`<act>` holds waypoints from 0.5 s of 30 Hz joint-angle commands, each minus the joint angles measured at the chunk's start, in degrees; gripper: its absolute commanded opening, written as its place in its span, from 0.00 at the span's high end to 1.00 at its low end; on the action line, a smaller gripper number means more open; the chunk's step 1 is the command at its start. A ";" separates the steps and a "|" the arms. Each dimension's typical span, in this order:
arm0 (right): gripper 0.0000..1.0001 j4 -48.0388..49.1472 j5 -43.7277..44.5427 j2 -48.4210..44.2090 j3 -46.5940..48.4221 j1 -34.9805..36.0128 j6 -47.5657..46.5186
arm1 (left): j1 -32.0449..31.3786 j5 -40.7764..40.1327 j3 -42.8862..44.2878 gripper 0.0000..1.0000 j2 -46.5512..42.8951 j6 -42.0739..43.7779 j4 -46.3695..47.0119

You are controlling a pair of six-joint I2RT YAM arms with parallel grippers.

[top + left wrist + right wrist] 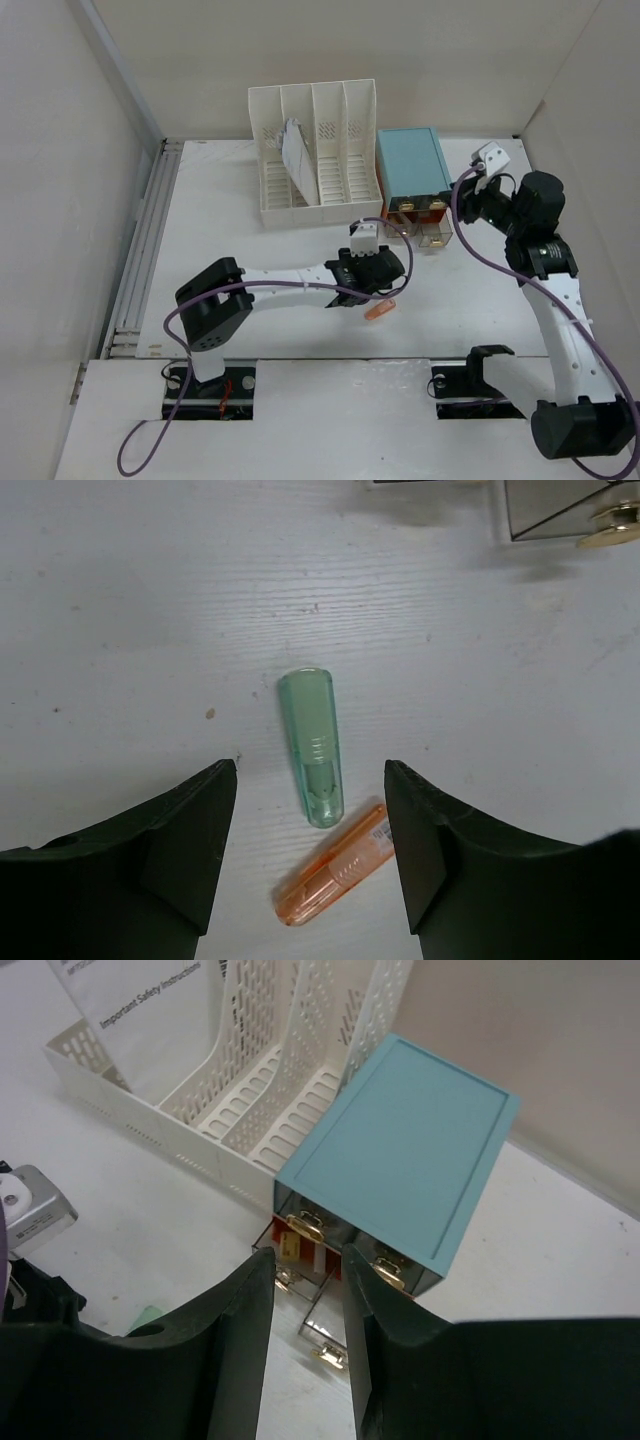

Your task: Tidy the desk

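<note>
The worktop (250,300) carries the light-blue drawer box (412,165) at its far side. In front of the box, the left end effector (310,772) hangs spread over a green cap (312,745) and an orange marker (335,878). The right end effector (308,1265), slightly parted and empty, hovers above the box's pulled-out drawers (435,233).

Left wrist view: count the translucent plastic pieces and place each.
2. The green piece lies centred before the open left tool; the orange piece lies tilted beside its near end. Others may sit outside the view.
</note>
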 commanded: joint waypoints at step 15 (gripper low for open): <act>1.00 -26.80 0.36 12.81 13.49 -1.62 -26.56 | 1.91 3.37 -1.22 0.43 -5.81 3.72 1.13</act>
